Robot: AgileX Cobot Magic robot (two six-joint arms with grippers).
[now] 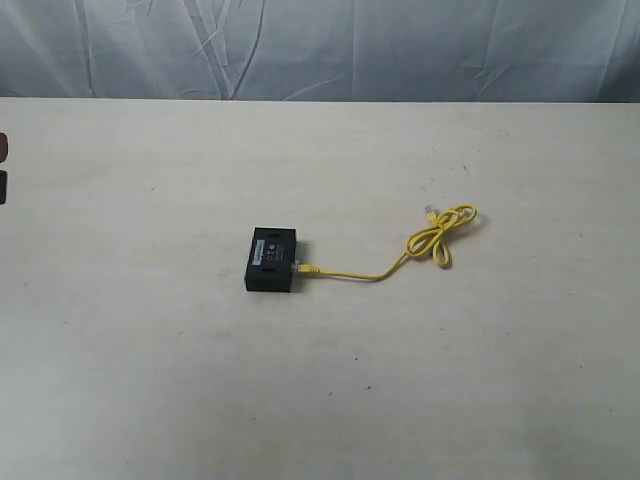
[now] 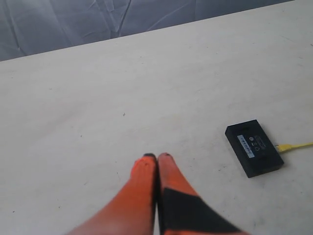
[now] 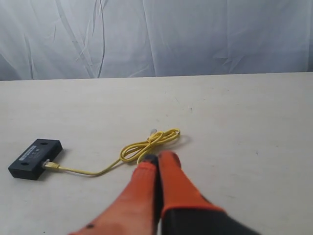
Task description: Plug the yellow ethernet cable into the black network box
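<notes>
The black network box [image 1: 272, 259] lies flat near the middle of the table, pale label up. The yellow ethernet cable [image 1: 440, 234] runs from a looped bundle at the right to the box, and its near plug [image 1: 303, 268] sits against the box's right side. The box [image 2: 254, 147] and plug [image 2: 284, 146] show in the left wrist view; the box [image 3: 35, 158] and cable bundle [image 3: 149, 143] show in the right wrist view. My left gripper [image 2: 157, 156] is shut and empty, well apart from the box. My right gripper [image 3: 158, 156] is shut and empty, well apart from the bundle.
A pale table [image 1: 320, 400] spreads under everything, with a wrinkled grey cloth backdrop [image 1: 320, 45] behind its far edge. The tip of my left gripper peeks in at the left edge of the exterior view. My right arm does not show in the exterior view.
</notes>
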